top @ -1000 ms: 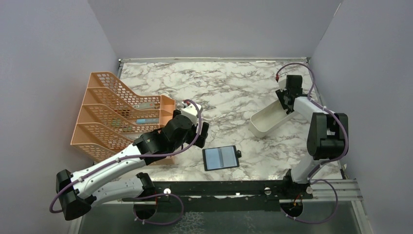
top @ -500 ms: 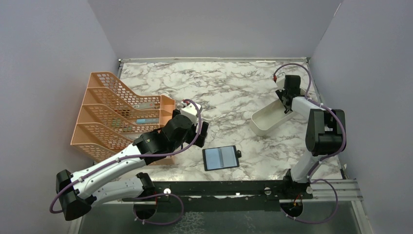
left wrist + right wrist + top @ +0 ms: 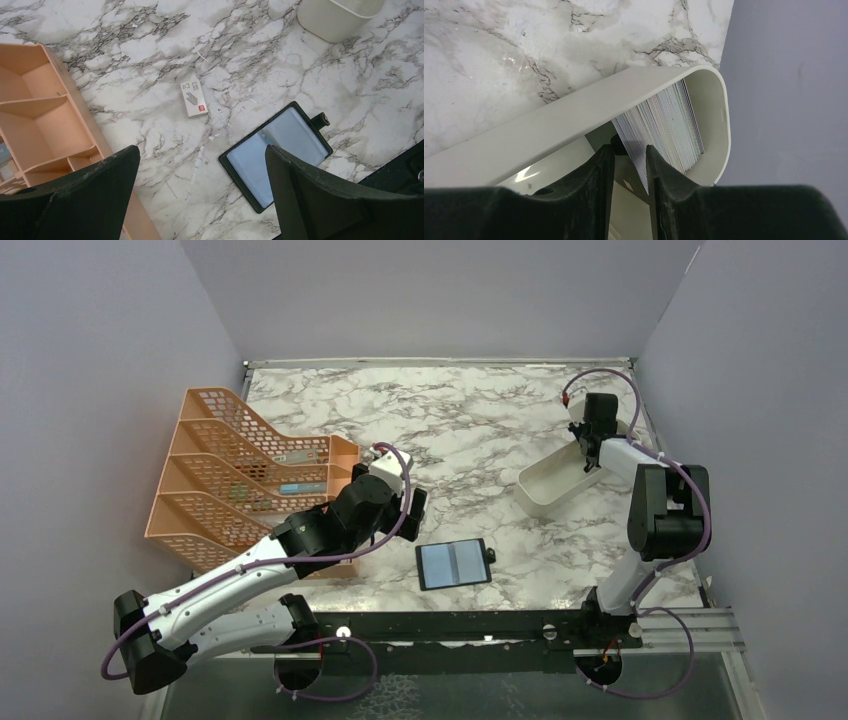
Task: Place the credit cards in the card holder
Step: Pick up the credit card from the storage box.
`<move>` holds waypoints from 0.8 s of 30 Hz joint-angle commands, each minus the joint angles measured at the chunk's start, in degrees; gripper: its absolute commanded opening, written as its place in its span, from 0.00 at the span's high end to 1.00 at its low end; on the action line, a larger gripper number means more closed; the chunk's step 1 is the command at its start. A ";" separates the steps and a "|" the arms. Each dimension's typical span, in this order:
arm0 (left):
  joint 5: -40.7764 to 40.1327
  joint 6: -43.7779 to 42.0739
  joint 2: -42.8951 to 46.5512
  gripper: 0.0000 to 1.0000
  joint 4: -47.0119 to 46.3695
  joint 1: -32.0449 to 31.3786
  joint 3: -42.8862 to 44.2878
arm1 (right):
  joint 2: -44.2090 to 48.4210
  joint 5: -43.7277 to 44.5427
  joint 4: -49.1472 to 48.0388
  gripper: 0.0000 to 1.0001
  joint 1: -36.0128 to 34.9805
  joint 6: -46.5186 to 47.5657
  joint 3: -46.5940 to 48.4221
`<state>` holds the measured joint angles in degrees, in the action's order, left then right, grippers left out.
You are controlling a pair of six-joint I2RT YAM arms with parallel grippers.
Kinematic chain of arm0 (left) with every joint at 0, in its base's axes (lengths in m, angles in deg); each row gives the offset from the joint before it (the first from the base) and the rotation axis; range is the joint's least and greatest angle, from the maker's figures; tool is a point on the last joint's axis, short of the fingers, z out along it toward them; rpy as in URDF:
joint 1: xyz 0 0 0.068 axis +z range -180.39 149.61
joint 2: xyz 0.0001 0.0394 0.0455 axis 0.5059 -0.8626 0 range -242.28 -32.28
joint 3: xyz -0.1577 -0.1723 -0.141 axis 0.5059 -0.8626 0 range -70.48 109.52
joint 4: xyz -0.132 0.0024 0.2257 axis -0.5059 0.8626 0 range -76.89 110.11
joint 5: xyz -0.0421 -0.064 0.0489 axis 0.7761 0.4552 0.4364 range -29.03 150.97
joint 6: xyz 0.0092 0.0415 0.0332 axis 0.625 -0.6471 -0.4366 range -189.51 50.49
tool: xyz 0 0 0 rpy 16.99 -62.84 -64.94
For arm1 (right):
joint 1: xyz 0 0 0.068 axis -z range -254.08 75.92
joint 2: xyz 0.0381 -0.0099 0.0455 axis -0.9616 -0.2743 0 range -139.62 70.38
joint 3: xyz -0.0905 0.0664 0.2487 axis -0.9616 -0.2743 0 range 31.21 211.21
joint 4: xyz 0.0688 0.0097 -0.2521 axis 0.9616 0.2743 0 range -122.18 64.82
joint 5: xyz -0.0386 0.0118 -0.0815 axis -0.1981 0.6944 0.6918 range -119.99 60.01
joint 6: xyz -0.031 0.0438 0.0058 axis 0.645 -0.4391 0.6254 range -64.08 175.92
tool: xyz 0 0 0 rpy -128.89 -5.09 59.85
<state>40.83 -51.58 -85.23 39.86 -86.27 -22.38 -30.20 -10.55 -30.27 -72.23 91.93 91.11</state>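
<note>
1. The right jaws stand narrowly apart. Their fingers (image 3: 601, 170) are dipped inside the tray (image 3: 574, 117) at its rounded far end. They straddle the near edge of the cards (image 3: 664, 120), which stand on edge there. Whether they pinch a card, I cannot tell.
2. Over the last second the right wrist has nudged slightly toward that end, and the tray has slid a touch with it. I judge that the pick is only being set up, since no card is out yet.
3. The left jaws are wide apart and empty, hovering over the bench (image 3: 150, 30). This arm has barely moved.
4. Under them the holder (image 3: 275, 152) lies open with its lining up, near the bench's front edge and well apart from the tray. No card shows in it.
5. A small white piece (image 3: 193, 98) lies near the holder, and the orange rack (image 3: 230, 470) stands to the left.
</note>
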 commanded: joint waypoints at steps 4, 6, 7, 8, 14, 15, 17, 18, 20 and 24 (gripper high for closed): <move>-0.95 -0.01 0.83 0.01 0.22 0.41 -0.15 | 3.37 1.76 -3.16 0.70 0.44 -0.64 0.30; -0.80 0.08 0.82 0.01 0.24 0.42 -0.15 | 3.99 1.71 -2.82 0.72 0.44 -0.75 0.45; -0.69 0.16 0.91 0.01 0.23 0.50 -0.17 | 4.19 1.73 -2.67 0.73 0.44 -0.85 0.51; -0.62 0.24 0.92 0.01 0.24 0.57 -0.18 | 4.43 1.60 -2.51 0.74 0.44 -0.81 0.56; -0.43 0.56 1.32 0.01 0.24 0.70 -0.46 | 5.66 0.21 -0.16 0.86 0.35 -1.51 0.94; -0.43 0.61 1.50 0.01 0.24 0.74 -0.54 | 5.92 -0.44 0.47 0.91 0.35 -1.69 1.04; -0.42 0.74 1.57 0.01 0.23 0.77 -0.50 | 6.68 -1.92 2.47 0.99 0.27 -2.47 1.45; -0.34 0.83 1.58 0.01 0.22 0.77 -0.61 | 7.10 -3.15 3.90 0.99 0.20 -3.49 1.69; -0.17 0.95 1.62 0.01 0.15 0.77 -0.56 | 7.92 -6.75 7.76 0.99 -0.03 -5.73 2.57; -0.07 0.96 1.52 0.01 0.13 0.77 -0.04 | 9.89 -11.22 13.11 0.99 -0.76 -9.57 3.75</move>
<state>40.85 -51.09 -84.71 39.88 -85.83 -22.64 -23.64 -16.28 -23.60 -72.28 87.14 92.34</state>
